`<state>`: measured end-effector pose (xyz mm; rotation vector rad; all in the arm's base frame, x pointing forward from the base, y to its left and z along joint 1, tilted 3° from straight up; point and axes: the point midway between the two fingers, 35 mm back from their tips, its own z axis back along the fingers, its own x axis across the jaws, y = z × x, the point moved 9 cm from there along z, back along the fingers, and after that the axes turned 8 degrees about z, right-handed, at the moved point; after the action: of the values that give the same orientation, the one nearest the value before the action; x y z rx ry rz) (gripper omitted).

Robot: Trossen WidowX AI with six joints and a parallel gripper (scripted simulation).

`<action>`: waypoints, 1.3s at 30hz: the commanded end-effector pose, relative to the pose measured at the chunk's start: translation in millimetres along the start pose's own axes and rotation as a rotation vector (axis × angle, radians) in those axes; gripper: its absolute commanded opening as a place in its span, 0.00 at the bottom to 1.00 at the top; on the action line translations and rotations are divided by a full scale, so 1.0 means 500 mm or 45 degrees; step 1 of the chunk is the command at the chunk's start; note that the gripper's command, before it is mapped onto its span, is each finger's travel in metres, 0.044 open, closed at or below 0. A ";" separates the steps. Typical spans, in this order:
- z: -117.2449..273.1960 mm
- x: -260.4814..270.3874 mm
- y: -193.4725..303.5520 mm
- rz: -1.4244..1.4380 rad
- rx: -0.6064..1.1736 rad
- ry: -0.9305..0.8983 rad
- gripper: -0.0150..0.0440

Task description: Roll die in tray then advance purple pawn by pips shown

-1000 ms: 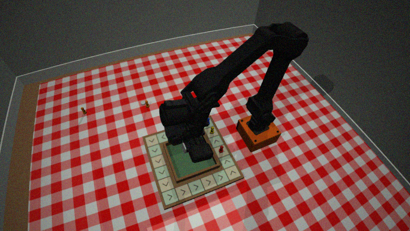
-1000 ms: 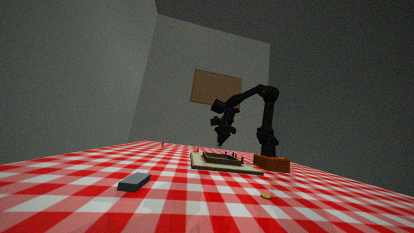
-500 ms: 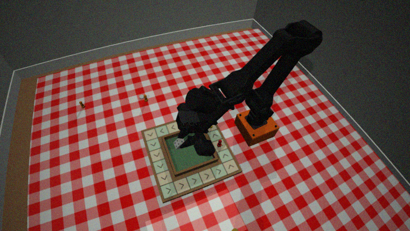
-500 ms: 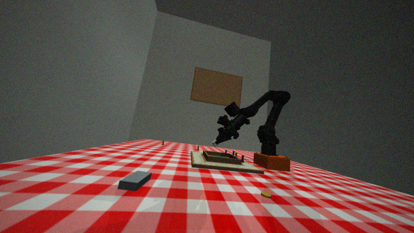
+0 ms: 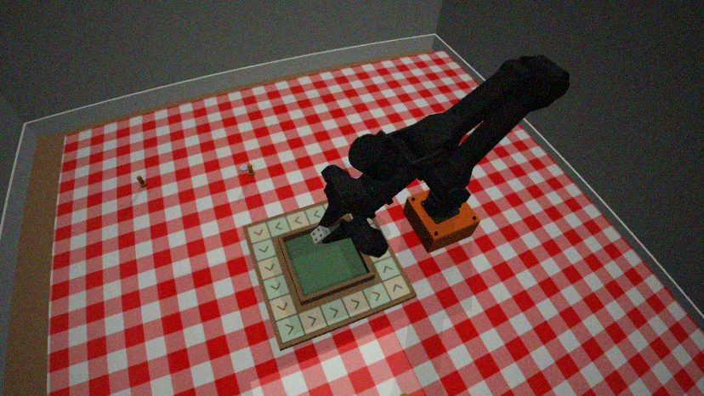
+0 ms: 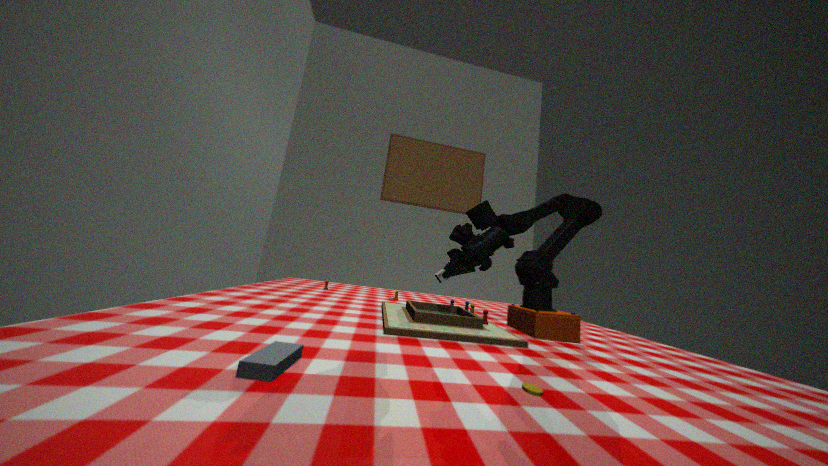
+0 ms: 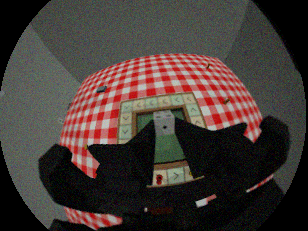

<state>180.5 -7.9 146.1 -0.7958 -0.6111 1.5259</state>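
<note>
My gripper [image 5: 321,234] [image 6: 441,274] [image 7: 162,120] is shut on the white die [image 5: 318,234] [image 6: 439,276] [image 7: 164,120] and holds it tilted in the air above the tray [image 5: 337,290] [image 6: 440,317] [image 7: 170,164]. The tray has a green floor and stands in the middle of the arrow board [image 5: 334,310] [image 6: 399,330] [image 7: 175,175]. The purple pawn [image 6: 452,302] shows small behind the tray in the exterior view, near the blue pawn [image 6: 467,305], yellow pawn [image 6: 472,309] and red pawn [image 6: 485,316] [image 7: 159,178]. In the top view the gripper hides the pawns' side of the board.
The arm stands on an orange block [image 5: 443,231] [image 6: 544,324] beside the board. Two orange-brown pawns, one nearer [image 5: 250,170] [image 6: 396,295] and one farther [image 5: 141,181] [image 6: 326,285], stand off the board. A grey block [image 6: 269,360] [image 7: 101,89] and a yellow disc [image 6: 532,389] lie on the cloth.
</note>
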 end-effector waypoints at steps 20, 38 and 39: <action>0.014 0.000 0.002 0.000 -0.003 0.000 0.25; 0.067 -0.007 -0.057 0.007 -0.009 0.008 0.88; 0.067 -0.007 -0.057 0.007 -0.009 0.008 0.92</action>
<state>173.8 -6.4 174.7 -0.7900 -0.6011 1.5352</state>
